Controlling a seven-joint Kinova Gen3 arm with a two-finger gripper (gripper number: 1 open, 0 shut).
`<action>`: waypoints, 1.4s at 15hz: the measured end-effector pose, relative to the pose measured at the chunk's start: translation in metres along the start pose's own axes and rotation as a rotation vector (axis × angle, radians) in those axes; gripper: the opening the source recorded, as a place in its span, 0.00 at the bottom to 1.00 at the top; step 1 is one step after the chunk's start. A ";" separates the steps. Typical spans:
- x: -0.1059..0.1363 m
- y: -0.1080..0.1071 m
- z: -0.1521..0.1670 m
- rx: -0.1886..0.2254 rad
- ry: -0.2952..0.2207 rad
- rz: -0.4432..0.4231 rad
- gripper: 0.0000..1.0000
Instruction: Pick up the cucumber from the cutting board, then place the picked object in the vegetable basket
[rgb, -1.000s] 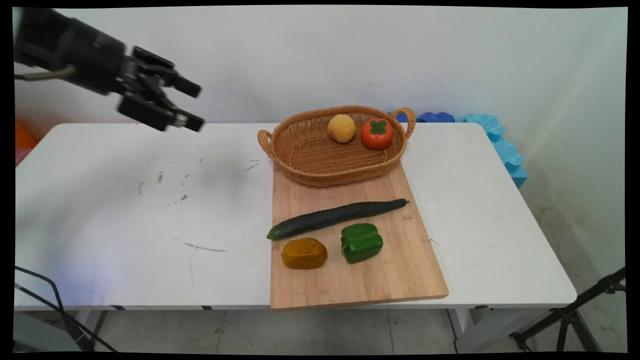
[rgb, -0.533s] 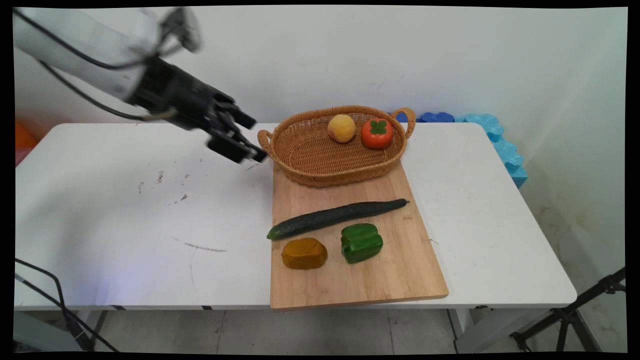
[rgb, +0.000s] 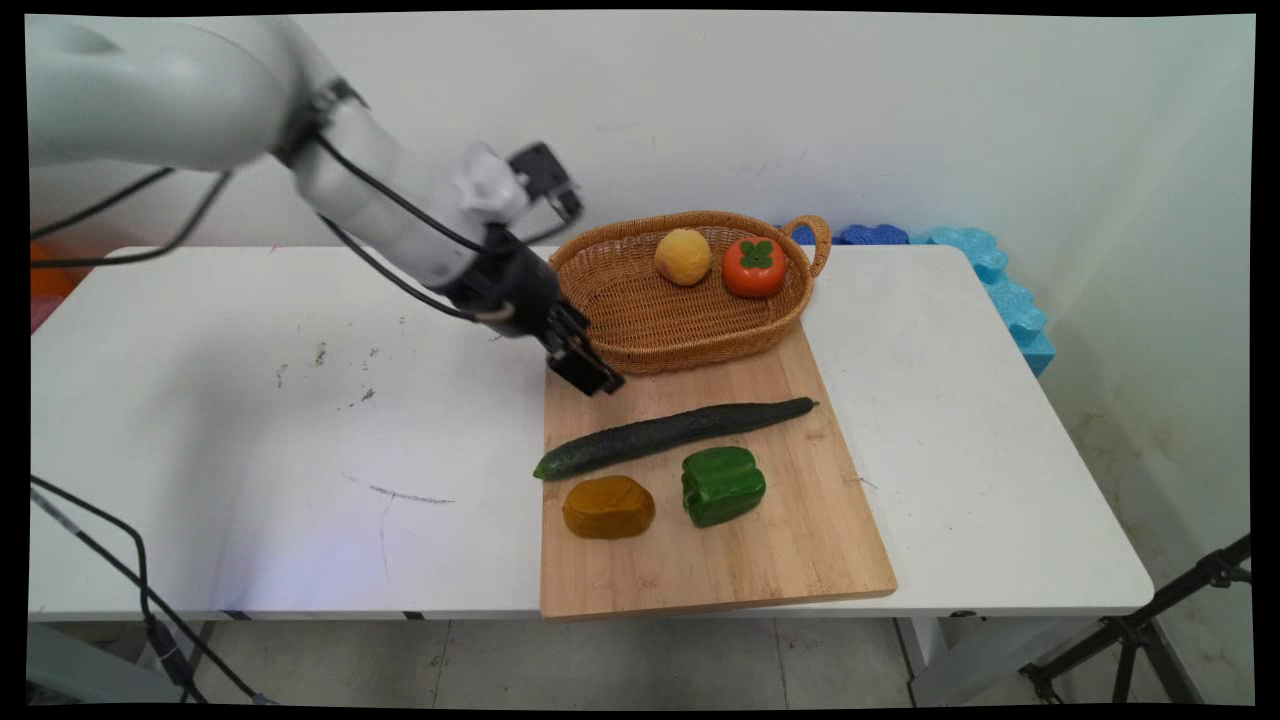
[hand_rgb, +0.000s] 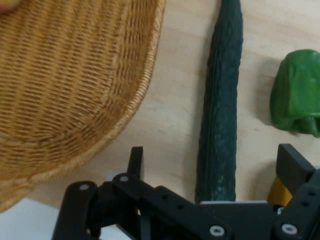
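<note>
A: Where is the gripper (rgb: 590, 372)?

B: It hangs low over the far left corner of the wooden cutting board (rgb: 800, 540), just beside the near rim of the wicker basket (rgb: 640, 320). In the hand view its two fingers (hand_rgb: 135, 162) stand wide apart, with nothing between them.

A: What lies nearest to it?

B: The cucumber (rgb: 670, 435). It lies slantwise across the board, its thick end toward the left edge, just below the gripper. In the hand view the cucumber (hand_rgb: 220, 115) runs up between the spread fingers, nearer the right one.

A: And around that?

B: A green bell pepper (rgb: 722, 485) and a brownish-orange lump (rgb: 608, 507) sit side by side on the board, on the near side of the cucumber. The basket rests partly on the board's far end and holds a yellow round fruit (rgb: 683, 257) and an orange persimmon (rgb: 754, 266), close together at its far right.

A: The board itself?

B: It lies on the white table (rgb: 250, 450), its near edge at the table's front.
</note>
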 end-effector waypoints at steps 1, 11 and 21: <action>0.003 0.002 0.011 0.000 -0.015 -0.008 1.00; 0.017 0.016 0.093 -0.011 -0.128 -0.039 1.00; 0.025 0.023 0.116 -0.021 -0.152 0.034 0.00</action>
